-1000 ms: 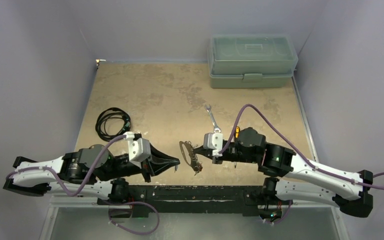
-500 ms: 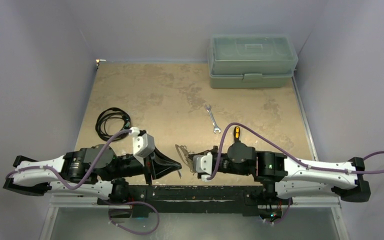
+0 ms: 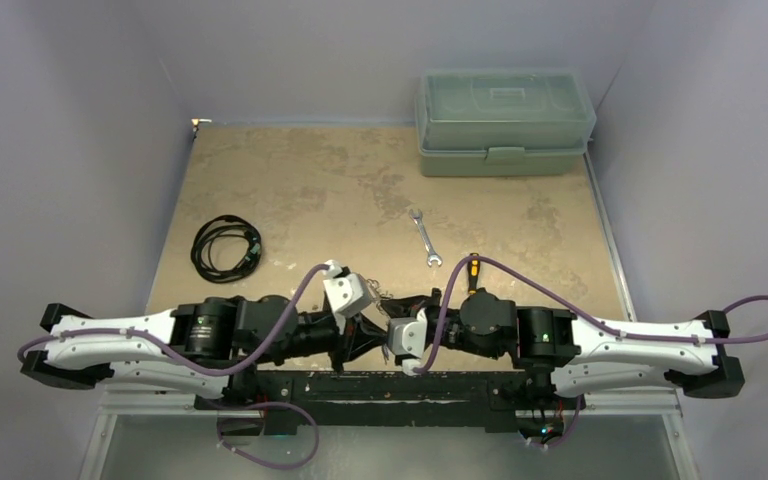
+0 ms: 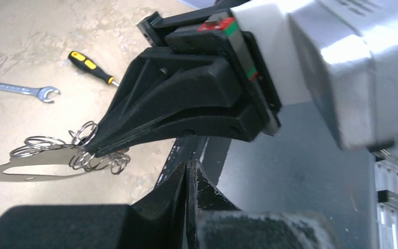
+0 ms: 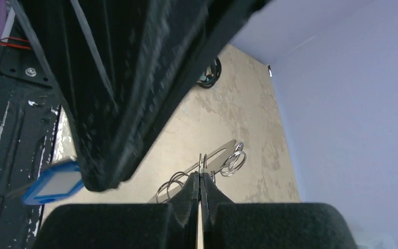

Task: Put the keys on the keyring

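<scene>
Right tool [image 4: 90, 148] is clamped tight on the keyring [image 4: 28, 168], jaws pressed together on the flat grey plate right in among its wire rings [image 4: 39, 141]. From the left wrist view the plate juts out sideways past the black tips, lying close to level over the tan bench [image 3: 310, 190]; whether it touches the surface, I can't tell. From the right wrist view the same plate runs edge-on up out of the seam between the fingers, loops fanned out on both sides.

Over to the left tool [image 4: 186, 171]: fully closed as well, no gap showing between its fingers. A blue key [image 5: 51, 185] pokes out at its tip, the bright plastic head seen against the dark rail [image 3: 400, 385] at the near edge, and it looks pinched there.

The two arms are folded in toward each other, tips meeting just in front of the rail at the middle of the bench. The blue key sits close to the keyring but apart from it, not on any ring.

Behind them, the yellow-and-black screwdriver [image 4: 89, 63] lies beside the right arm, the silver wrench [image 4: 15, 87] a little farther back. The coiled black cable [image 3: 225, 247] is off to the left, well apart. The green toolbox [image 3: 505, 120], lid down, stands in the far right corner.
</scene>
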Controlling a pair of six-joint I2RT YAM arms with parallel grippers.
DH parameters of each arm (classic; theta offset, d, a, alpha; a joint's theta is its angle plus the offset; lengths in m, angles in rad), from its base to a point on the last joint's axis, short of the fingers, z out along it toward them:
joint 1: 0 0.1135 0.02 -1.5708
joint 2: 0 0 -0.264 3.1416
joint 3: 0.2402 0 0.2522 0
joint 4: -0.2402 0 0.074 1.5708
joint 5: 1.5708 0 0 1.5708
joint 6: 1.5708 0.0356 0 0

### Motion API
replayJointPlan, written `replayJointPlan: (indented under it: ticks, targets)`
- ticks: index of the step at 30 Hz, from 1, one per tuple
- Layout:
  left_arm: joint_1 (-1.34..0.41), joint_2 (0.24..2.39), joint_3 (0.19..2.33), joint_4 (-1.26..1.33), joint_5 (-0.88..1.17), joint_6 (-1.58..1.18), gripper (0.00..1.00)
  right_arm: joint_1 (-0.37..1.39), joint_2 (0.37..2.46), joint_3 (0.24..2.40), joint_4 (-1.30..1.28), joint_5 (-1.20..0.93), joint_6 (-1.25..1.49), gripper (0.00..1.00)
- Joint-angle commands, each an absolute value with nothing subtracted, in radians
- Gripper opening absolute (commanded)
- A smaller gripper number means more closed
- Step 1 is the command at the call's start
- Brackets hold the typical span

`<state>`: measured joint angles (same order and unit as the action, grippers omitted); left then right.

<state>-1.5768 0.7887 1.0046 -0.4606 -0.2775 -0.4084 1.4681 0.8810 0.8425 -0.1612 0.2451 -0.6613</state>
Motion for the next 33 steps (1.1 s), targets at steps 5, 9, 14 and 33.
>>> replayJointPlan:
  ticks: [5,9,14,33]
  targets:
    - [-1.252,0.907,1.072,-0.446,0.028,-0.387,0.0,1.476,0.84,0.838,-0.164,0.318,-0.695,0.0]
    - [-1.089,0.999,1.076,-0.391,0.298,-0.412,0.0,1.477,0.8,0.803,-0.184,0.388,-0.673,0.0]
    - [-1.086,1.036,1.126,-0.376,0.313,-0.388,0.0,1.482,0.784,0.769,-0.216,0.432,-0.618,0.0]
    - [-1.083,1.046,1.142,-0.457,0.318,-0.387,0.0,1.51,0.831,0.794,-0.218,0.463,-0.65,0.0]
